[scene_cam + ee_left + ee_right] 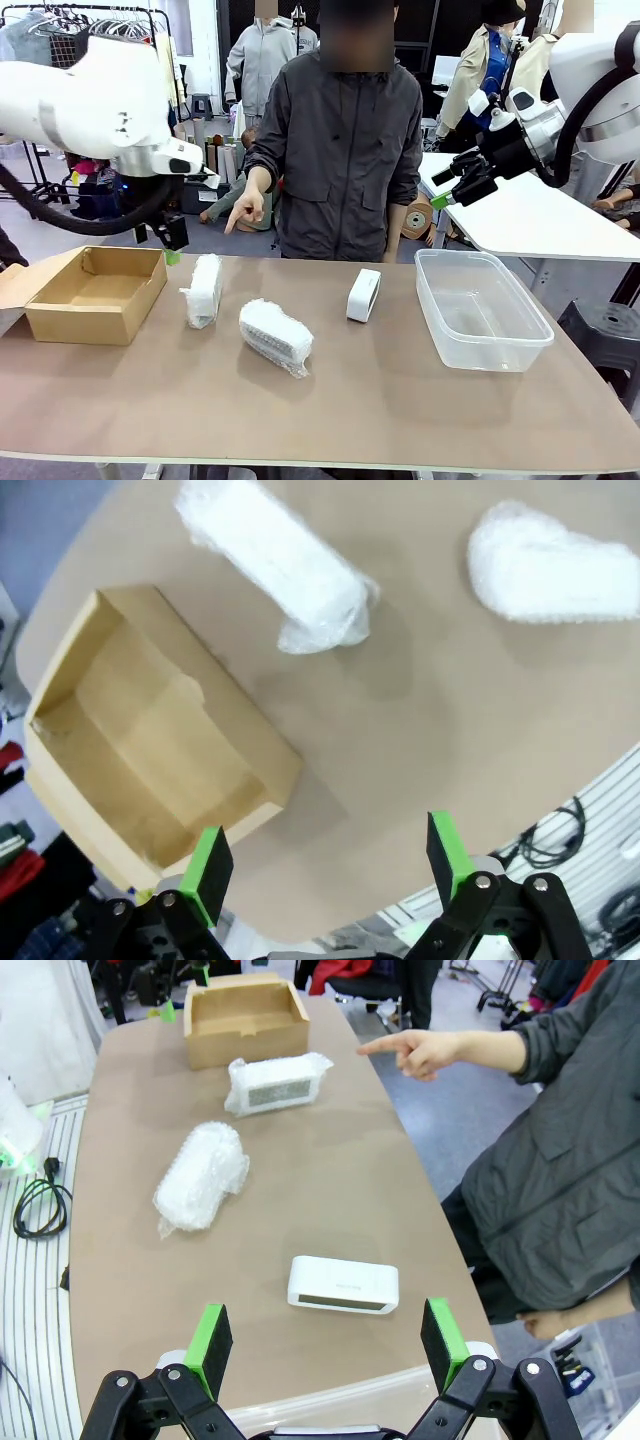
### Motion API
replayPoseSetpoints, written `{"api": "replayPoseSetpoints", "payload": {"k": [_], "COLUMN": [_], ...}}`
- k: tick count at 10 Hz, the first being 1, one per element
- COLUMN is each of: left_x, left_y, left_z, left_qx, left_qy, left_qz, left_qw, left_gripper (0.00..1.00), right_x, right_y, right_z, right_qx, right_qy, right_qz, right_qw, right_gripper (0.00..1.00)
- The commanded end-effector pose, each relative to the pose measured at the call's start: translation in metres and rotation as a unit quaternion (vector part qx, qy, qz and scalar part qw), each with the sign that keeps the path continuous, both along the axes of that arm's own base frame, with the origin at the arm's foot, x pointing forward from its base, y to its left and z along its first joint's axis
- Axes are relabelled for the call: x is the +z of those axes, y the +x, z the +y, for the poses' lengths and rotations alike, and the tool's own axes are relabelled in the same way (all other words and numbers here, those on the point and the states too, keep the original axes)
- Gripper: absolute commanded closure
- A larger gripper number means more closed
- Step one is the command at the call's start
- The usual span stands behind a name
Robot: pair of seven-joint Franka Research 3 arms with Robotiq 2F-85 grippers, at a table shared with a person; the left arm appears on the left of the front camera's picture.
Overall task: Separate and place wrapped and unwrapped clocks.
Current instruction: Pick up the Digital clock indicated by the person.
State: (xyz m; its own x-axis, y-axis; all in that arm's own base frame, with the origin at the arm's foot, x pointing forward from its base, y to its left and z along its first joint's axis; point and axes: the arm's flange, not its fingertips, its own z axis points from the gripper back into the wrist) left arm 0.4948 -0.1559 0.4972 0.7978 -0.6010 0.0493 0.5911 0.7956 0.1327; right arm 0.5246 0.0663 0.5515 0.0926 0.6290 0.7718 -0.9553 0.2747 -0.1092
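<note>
Okay, left gripper (325, 858) wide open and empty, hanging above the tabletop (400, 400) by the cardboard box (95, 295); right gripper (325, 1340) also wide open and empty, raised near the clear tub (480, 310). First wrapped clock (203, 290) lies just beside the box, second wrapped clock (275, 337) near it toward centre. Bare clock (363, 295) stands on edge between that and the tub. Person's hand (245, 208) points down at the far edge.

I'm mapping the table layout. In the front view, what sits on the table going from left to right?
The cardboard box → wrapped clock beside it → nearer wrapped clock → bare clock → clear tub.
</note>
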Motion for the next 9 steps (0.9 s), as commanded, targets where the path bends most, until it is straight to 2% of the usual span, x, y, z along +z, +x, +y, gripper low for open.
{"api": "replayPoseSetpoints", "payload": {"k": [1, 6, 9], "left_x": [-0.012, -0.048, -0.056], "left_y": [0.008, 0.033, 0.043], "left_z": [-0.028, -0.073, -0.072], "left_qx": [0.02, 0.077, 0.066], "left_qy": [0.032, 0.072, 0.066], "left_qz": [0.017, 0.018, 0.027], "left_qw": [0.999, 0.994, 0.995], "left_gripper": [0.0, 0.0, 0.0], "right_x": [0.001, 0.001, 0.001], "right_y": [0.0, 0.0, 0.0], "right_z": [0.0, 0.0, 0.0], "right_qx": [0.001, 0.001, 0.001], "right_qy": [0.001, 0.001, 0.001], "right_qz": [-0.001, -0.001, -0.001], "right_qw": [1.0, 1.0, 1.0], "right_gripper": [0.0, 0.0, 0.0]}}
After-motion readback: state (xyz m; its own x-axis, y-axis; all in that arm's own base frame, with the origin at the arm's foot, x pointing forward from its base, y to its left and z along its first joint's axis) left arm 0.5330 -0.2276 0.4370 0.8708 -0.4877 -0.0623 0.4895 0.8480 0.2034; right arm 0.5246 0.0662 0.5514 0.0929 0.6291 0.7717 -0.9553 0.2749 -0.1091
